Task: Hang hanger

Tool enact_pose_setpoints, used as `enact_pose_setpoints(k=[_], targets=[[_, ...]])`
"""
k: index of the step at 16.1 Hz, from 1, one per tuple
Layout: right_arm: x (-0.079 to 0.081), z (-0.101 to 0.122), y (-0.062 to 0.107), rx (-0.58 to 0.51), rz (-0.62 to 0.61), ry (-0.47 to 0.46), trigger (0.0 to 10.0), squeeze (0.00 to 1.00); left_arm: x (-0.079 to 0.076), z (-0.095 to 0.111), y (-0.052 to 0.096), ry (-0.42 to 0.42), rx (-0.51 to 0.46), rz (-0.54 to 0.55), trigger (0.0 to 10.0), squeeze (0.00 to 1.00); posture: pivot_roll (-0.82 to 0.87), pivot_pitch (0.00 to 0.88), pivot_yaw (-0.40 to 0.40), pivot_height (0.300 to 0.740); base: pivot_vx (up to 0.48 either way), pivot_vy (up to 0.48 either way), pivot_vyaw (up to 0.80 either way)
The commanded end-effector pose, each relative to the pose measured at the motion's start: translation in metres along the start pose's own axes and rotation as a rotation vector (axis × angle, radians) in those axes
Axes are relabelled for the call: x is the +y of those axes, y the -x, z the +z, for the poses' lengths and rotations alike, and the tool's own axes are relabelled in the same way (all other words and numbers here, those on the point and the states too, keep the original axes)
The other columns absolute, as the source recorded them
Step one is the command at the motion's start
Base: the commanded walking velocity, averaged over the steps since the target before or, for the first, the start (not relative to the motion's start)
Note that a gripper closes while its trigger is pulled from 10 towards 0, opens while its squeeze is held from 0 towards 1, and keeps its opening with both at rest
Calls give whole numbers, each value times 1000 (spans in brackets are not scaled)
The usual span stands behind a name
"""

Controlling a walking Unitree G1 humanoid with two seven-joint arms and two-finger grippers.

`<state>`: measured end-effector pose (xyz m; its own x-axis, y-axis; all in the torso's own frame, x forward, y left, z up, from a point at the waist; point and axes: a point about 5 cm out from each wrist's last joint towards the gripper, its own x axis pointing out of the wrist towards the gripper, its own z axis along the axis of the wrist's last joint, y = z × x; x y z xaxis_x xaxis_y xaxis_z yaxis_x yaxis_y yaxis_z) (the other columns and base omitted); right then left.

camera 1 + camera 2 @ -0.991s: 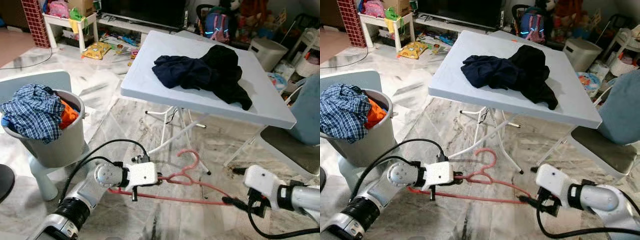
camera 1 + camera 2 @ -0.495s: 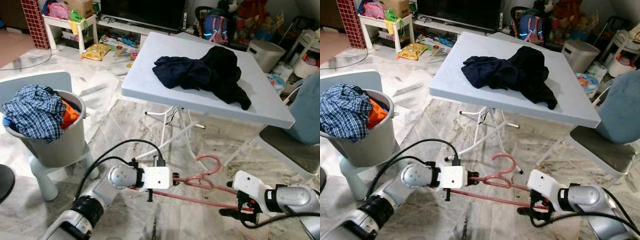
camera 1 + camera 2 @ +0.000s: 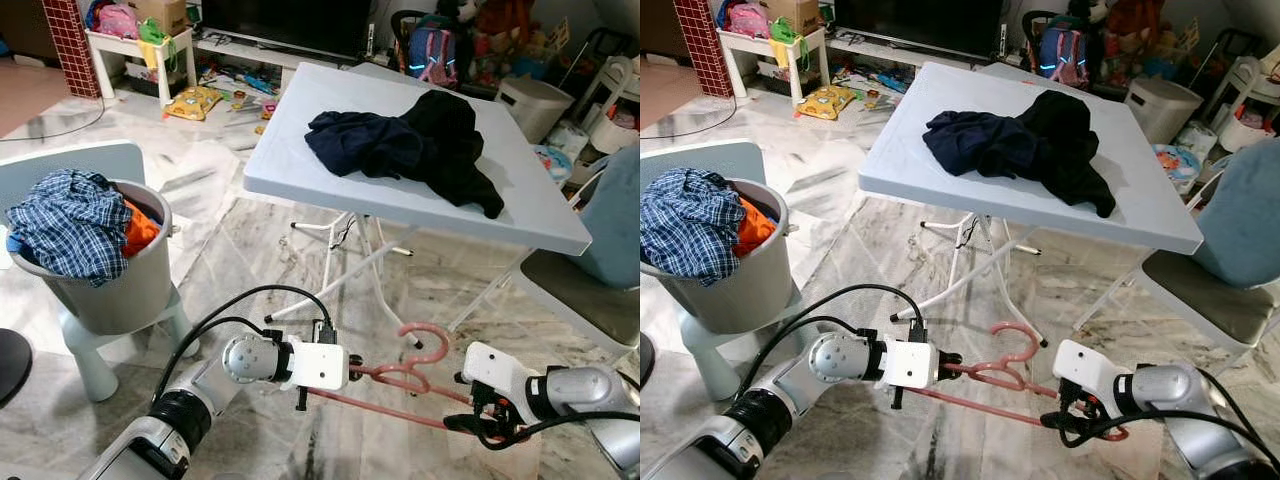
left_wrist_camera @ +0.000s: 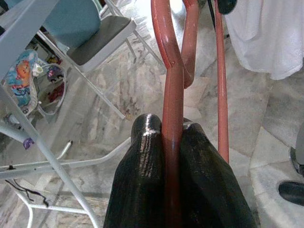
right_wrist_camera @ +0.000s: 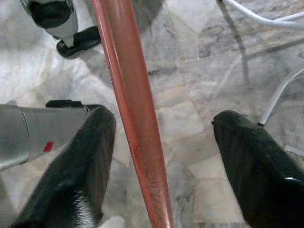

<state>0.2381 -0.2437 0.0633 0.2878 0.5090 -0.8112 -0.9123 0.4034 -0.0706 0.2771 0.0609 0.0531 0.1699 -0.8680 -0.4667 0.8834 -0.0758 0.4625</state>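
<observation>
Pink hanger (image 3: 405,372) pinched (left hand (image 4: 171,142)).

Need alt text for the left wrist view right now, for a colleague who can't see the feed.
The left end effector is shut on a pink hanger, its two black fingers pinching one bar that runs away from the camera. Beyond it are marble floor, white folding-table legs and a grey-seated chair.

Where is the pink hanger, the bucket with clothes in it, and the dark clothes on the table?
pink hanger (image 3: 425,335), left eye view, on its hook.
bucket (image 3: 120,295), left eye view, on its grey front wall.
dark clothes (image 3: 1025,140), right eye view, middle of the pile.
</observation>
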Motion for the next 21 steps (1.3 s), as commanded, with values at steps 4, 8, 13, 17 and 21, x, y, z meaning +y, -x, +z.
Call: enact_pose_setpoints(k=[4, 8, 13, 17, 21], targets=[[-5, 1, 4, 37, 37, -9, 0, 0, 10, 10, -8, -67, -19, 35, 10000, 0, 164, 0, -146, 740, 0, 0, 0], [-2, -1, 1, 38, 53, -28, 0, 0, 12, 11, -9, -70, -21, 42, 10000, 0, 163, 0, -144, 740, 0, 0, 0], [-3, 0, 1, 28, 45, -36, 0, 0, 12, 12, -11, -77, -23, 41, 10000, 0, 162, 0, -144, 740, 0, 0, 0], [-5, 0, 2, 24, 35, -37, 0, 0, 10, 11, -12, -78, -23, 43, 10000, 0, 163, 0, -146, 740, 0, 0, 0], [-8, 0, 2, 18, 13, -34, 0, 0, 13, 10, -12, -55, -19, 75, 10000, 78, 164, 0, -148, 740, 0, 0, 0]])
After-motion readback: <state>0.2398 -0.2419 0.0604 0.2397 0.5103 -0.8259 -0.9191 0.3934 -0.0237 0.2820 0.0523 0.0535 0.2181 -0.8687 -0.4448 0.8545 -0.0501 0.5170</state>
